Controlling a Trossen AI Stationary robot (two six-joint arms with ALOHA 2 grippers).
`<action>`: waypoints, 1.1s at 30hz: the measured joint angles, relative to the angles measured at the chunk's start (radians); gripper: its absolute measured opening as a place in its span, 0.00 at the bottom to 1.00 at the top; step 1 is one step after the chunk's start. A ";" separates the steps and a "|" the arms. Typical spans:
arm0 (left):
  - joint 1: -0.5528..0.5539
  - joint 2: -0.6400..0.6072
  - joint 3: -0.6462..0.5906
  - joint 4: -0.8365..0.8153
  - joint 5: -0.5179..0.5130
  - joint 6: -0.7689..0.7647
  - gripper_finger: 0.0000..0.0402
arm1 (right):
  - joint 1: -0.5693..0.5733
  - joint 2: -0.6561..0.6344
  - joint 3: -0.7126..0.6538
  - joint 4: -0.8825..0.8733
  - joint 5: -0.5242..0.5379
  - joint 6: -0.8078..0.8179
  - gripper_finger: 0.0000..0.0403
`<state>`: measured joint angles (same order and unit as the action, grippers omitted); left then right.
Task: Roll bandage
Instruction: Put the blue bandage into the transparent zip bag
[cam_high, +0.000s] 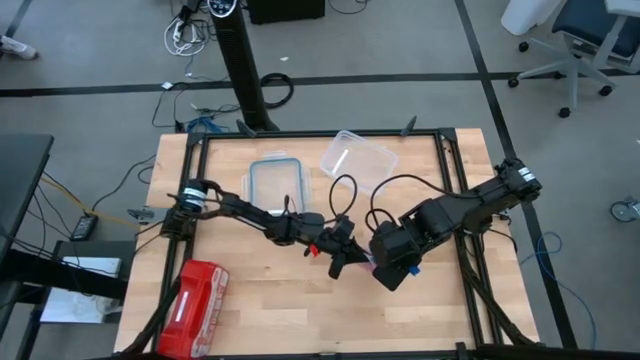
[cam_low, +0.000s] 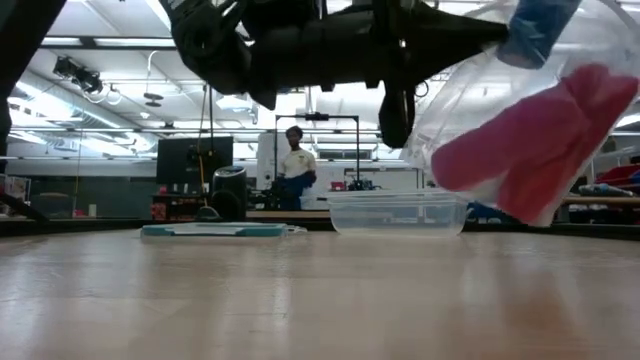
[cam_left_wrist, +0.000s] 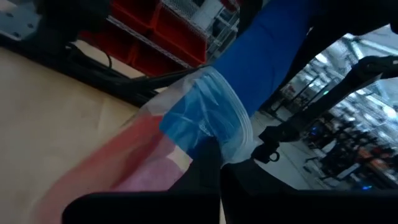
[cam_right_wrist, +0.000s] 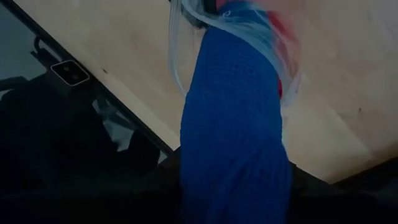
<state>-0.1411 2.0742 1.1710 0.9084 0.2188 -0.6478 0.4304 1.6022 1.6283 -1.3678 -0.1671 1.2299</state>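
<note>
A grey floor (cam_high: 90, 60) crossed by dark seams surrounds the wooden table (cam_high: 270, 310); loose cables (cam_high: 185, 35) lie near a black post (cam_high: 243, 70); an office chair (cam_high: 575, 45) stands at the far right corner; a dark desk edge (cam_high: 20, 190) shows at the left; across the room a person (cam_low: 294, 160) stands behind a bench, beside a dark monitor (cam_low: 187, 160); ceiling light strips (cam_low: 110, 60) glow overhead; red bins (cam_left_wrist: 168, 31) line shelving.

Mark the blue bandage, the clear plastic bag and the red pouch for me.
bandage (cam_right_wrist: 233, 130): right wrist view, middle of the blue fabric.
clear plastic bag (cam_low: 470, 90): low view, its transparent side above the red-pink rolls.
red pouch (cam_high: 195, 305): high view, centre of its top face.
</note>
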 joint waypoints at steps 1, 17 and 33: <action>0.001 0.003 0.001 0.000 0.001 -0.003 0.00 | -0.006 0.007 0.000 -0.002 -0.001 -0.011 0.31; 0.065 0.002 0.001 -0.143 0.092 0.093 0.00 | -0.032 0.084 0.000 0.007 0.124 -0.163 0.31; 0.097 0.004 0.002 -0.162 0.195 0.089 0.00 | -0.001 0.114 -0.086 0.138 0.107 -0.239 0.31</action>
<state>-0.0437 2.0781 1.1726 0.7466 0.4138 -0.5584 0.4291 1.7161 1.5425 -1.2295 -0.0599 0.9909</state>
